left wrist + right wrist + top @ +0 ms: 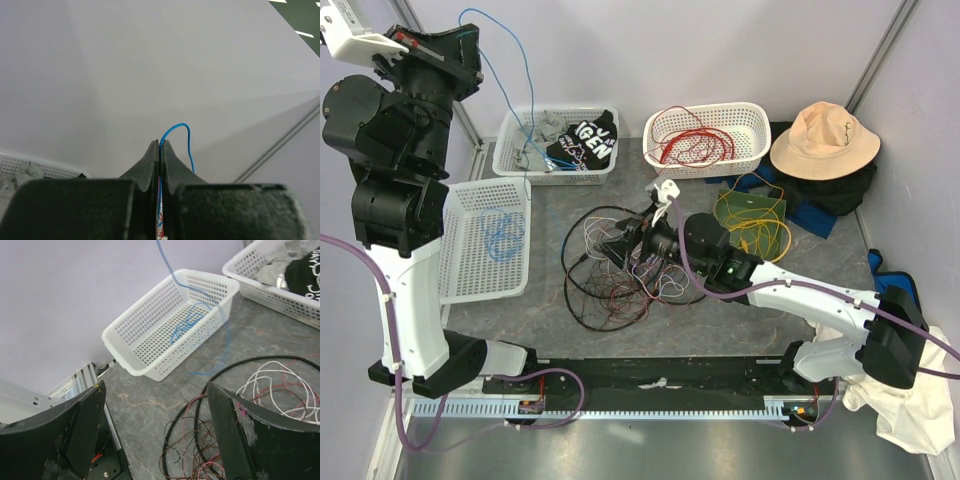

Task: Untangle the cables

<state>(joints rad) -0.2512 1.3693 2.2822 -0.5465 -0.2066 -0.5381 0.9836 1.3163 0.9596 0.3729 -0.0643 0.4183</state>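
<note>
Now, your spread right gripper (155, 390) hovers directly over the tangle of cables (610, 275); the raised left gripper (160, 146) pinches the blue wire (176, 125).

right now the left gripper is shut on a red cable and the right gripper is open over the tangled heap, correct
Not quite. The left gripper is shut on a blue cable, not a red one; the left wrist view shows it. The rest holds: the right gripper is open over the tangled heap.
</note>
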